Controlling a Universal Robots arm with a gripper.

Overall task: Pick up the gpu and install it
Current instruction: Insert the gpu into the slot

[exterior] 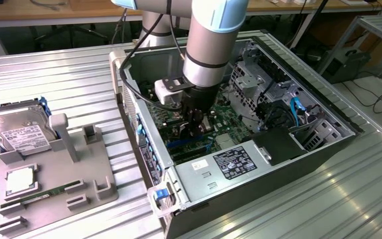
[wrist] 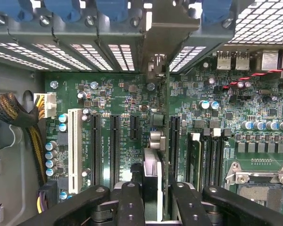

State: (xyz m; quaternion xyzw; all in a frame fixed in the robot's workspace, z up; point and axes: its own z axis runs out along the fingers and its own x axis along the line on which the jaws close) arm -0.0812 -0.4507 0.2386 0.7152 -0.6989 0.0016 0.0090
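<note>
Exterior view: I see the arm reaching down into the open computer case (exterior: 330, 130) in the middle of the frame, with the gripper (exterior: 194, 124) low over the green motherboard (exterior: 226, 124). From here I cannot make out what sits between its fingers. At the exterior view's left, a grey holder (exterior: 99, 185) carries the hard drive (exterior: 20, 133) at its upper end and the green memory stick (exterior: 43, 195) lower down.

Wrist view: the black fingers (wrist: 131, 200) are clamped on the gpu (wrist: 152, 176), which I see edge-on, standing upright between them. It hangs just above the board, in line with the row of long black slots (wrist: 114, 141), its metal bracket end toward the case's slotted rear wall (wrist: 89, 52).
</note>
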